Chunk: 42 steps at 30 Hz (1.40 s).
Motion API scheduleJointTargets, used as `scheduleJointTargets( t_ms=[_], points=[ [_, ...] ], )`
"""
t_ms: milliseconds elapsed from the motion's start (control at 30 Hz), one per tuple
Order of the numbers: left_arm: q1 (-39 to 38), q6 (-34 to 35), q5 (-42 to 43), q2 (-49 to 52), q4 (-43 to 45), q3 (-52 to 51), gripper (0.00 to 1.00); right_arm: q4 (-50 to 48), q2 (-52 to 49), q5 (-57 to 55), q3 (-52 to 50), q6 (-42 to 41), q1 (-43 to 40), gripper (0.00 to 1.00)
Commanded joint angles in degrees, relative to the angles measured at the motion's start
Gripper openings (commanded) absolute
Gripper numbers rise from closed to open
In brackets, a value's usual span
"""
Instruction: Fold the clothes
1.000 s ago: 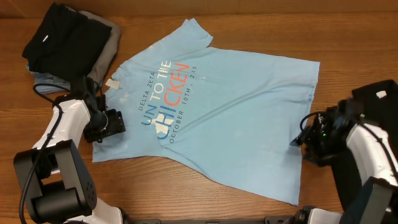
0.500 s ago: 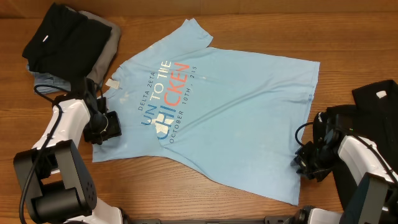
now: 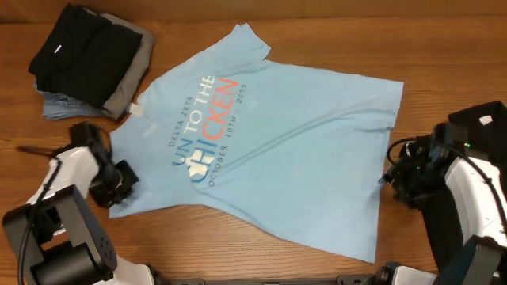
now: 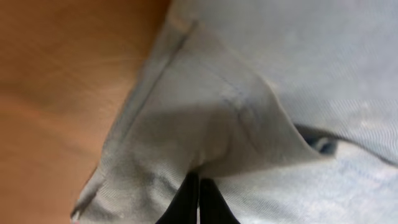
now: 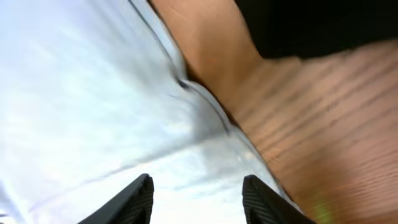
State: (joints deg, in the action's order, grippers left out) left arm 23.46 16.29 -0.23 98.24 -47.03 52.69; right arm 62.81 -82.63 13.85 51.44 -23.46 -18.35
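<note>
The light blue T-shirt with white and coral lettering lies spread flat, print up, across the middle of the table. My left gripper is at the shirt's near-left corner. In the left wrist view it is shut on a pinched fold of the shirt's hemmed edge. At the shirt's right edge sits my right gripper. The right wrist view shows it open, fingers spread over the hem, holding nothing.
A folded black garment with a white label tops a pile with grey and denim-blue pieces at the back left. Another black garment with a white label lies at the right edge, behind my right arm. Bare wood surrounds the shirt.
My left gripper shut on the shirt's corner and drew it left and toward the front; the whole shirt shifted left. My right gripper stayed near the right hem and is slightly less open.
</note>
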Motion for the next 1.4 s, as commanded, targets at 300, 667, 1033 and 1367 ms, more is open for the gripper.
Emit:
scheduleJointTargets(
  t_ms=[300, 667, 1033, 1367],
  points=[
    [14.7, -3.1, 8.6, 1.4, -2.0, -2.8, 0.11, -8.0, 0.9, 4.5, -1.2, 1.0, 0.0, 0.59],
    [6.7, -11.5, 21.5, 1.2, -3.1, 3.9, 0.33, -19.6, -6.9, 7.1, -7.6, 1.2, 6.5, 0.63],
    [2.4, -13.0, 15.0, -2.6, -13.0, 16.6, 0.42, -12.7, -9.6, -7.5, -7.0, -5.4, 10.2, 0.07],
    [1.2, -14.5, 12.4, -5.0, -16.1, 19.4, 0.49, -2.6, -9.6, -12.3, 2.1, -4.5, 6.8, 0.58]
  ],
)
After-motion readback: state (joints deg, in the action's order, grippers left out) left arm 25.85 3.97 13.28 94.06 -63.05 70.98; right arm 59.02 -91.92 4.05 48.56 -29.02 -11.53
